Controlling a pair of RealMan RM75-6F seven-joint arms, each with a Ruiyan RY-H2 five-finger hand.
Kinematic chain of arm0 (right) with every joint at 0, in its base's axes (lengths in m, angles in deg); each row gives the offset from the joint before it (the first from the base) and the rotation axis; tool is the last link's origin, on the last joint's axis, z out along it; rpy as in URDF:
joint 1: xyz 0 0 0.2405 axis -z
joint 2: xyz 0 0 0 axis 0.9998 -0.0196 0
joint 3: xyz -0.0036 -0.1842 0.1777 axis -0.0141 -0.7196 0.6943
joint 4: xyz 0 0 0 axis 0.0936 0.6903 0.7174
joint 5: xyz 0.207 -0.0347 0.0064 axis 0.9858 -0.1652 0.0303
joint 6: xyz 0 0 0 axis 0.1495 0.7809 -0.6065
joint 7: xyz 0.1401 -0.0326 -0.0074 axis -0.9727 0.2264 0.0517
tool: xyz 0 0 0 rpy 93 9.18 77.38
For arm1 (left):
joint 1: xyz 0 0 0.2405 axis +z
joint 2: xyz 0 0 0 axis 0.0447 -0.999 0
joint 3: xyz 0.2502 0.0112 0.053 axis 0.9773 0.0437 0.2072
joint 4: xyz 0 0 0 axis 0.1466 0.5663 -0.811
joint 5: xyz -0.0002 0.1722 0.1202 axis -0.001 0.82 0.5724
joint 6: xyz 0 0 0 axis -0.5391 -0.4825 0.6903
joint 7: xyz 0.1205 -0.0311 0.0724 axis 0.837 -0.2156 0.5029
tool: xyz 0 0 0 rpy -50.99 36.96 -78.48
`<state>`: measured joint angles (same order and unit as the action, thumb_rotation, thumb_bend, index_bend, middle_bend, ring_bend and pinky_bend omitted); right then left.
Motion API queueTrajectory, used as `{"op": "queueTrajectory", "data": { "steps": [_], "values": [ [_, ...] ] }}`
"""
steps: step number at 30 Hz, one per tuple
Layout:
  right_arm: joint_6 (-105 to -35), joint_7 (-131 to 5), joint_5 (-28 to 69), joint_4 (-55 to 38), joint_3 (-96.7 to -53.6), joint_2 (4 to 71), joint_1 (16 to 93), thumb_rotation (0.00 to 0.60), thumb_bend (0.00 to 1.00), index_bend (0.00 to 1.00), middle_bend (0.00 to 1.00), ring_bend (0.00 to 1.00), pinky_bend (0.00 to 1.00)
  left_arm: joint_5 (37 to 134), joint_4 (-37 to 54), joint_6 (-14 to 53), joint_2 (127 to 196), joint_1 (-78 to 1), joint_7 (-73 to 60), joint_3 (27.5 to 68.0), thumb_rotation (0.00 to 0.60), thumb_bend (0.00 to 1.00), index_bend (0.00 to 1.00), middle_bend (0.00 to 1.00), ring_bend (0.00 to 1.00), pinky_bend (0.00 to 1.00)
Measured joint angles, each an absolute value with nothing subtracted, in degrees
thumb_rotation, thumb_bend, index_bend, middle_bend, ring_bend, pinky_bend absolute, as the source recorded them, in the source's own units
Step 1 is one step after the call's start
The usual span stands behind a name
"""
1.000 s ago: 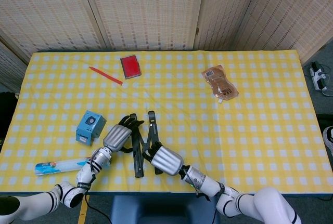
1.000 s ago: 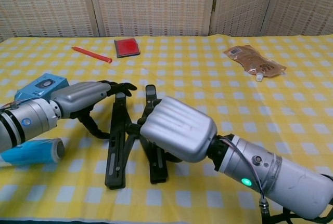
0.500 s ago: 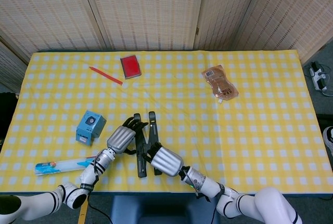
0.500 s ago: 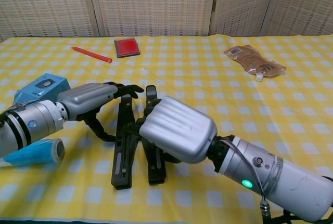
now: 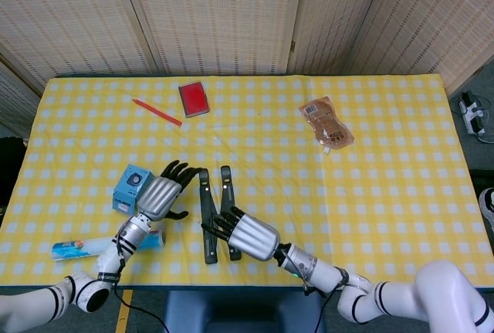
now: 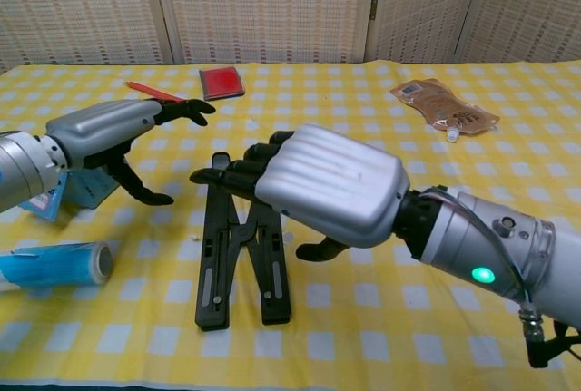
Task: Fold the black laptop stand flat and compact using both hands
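Note:
The black laptop stand (image 5: pixel 213 211) lies flat on the yellow checked cloth, its two bars drawn into a narrow V (image 6: pixel 238 250). My left hand (image 5: pixel 160 192) is lifted off it to the left, fingers spread, holding nothing (image 6: pixel 107 131). Hovering just above the right side of the stand, my right hand (image 5: pixel 251 234) has its fingers stretched leftward over the bars (image 6: pixel 318 182) and grips nothing. Part of the right bar is hidden under that hand.
A blue box (image 5: pixel 129 185) sits right beside the left hand (image 6: pixel 83 188). A blue-and-white tube (image 5: pixel 81 249) lies near the front edge. Further back are a red pen (image 5: pixel 157 112), a red booklet (image 5: pixel 194 99) and a brown pouch (image 5: pixel 326 122).
Both hands have come off the stand. The left hand drew back to the left and rose, the right hand lifted and opened. The two bars lie closer together than a second ago.

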<state>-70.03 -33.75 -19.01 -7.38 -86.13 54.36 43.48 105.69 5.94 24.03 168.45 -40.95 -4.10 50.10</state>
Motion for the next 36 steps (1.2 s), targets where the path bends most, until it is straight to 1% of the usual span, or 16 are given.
{"op": "queueTrajectory", "data": {
  "steps": [2,4,7,8,11,14,23,29,36],
  "values": [
    [-65.3,-32.3,-17.7,-2.6,-85.5,51.0,42.0,0.600,0.20,0.00,0.12,0.13,0.18,105.7,5.0,23.4,167.5,-40.6,-4.2,50.0,0.600,0.19,0.04,0.16,0.08,0.00],
    [-60.7,-31.0,-16.1,0.3,-84.8,48.6,40.5,0.600,0.20,0.00,0.07,0.08,0.13,105.7,4.1,22.9,166.5,-40.1,-4.3,50.0,0.600,0.19,0.04,0.16,0.08,0.00],
    [-52.7,-27.6,-12.8,3.9,-83.6,45.4,37.7,0.600,0.20,0.00,0.02,0.04,0.11,105.6,3.4,22.4,165.5,-39.6,-4.5,50.0,0.600,0.19,0.04,0.16,0.08,0.00],
    [-49.7,-25.7,-11.4,5.0,-83.1,44.4,36.5,0.600,0.20,0.00,0.01,0.04,0.10,105.5,3.2,22.2,165.2,-39.5,-4.6,50.0,0.600,0.19,0.04,0.16,0.08,0.00],
    [-43.6,-20.8,-7.3,6.7,-81.9,42.9,33.7,0.600,0.20,0.00,0.00,0.02,0.08,105.4,2.9,22.0,164.5,-39.0,-5.1,50.0,0.600,0.19,0.04,0.16,0.07,0.00],
    [-39.8,-16.8,-3.6,7.0,-81.0,42.9,31.1,0.600,0.20,0.00,0.00,0.01,0.08,105.3,3.0,21.8,164.2,-38.7,-5.4,50.1,0.600,0.19,0.04,0.15,0.07,0.00],
    [-35.6,-11.5,1.7,2.2,-80.3,47.6,26.5,0.600,0.20,0.00,0.00,0.01,0.08,105.0,4.2,21.5,163.6,-38.0,-7.5,50.2,0.600,0.19,0.03,0.15,0.06,0.00],
    [-34.8,-10.1,4.6,-0.7,-80.4,50.7,24.0,0.600,0.20,0.00,0.00,0.00,0.08,104.9,6.0,21.5,163.7,-37.4,-9.3,50.4,0.600,0.19,0.03,0.15,0.06,0.00],
    [-33.7,-8.5,7.7,-2.6,-80.6,52.6,21.2,0.600,0.20,0.00,0.00,0.01,0.08,105.0,7.7,21.4,164.0,-36.9,-11.3,50.6,0.600,0.19,0.03,0.15,0.06,0.00]
  ]
}}
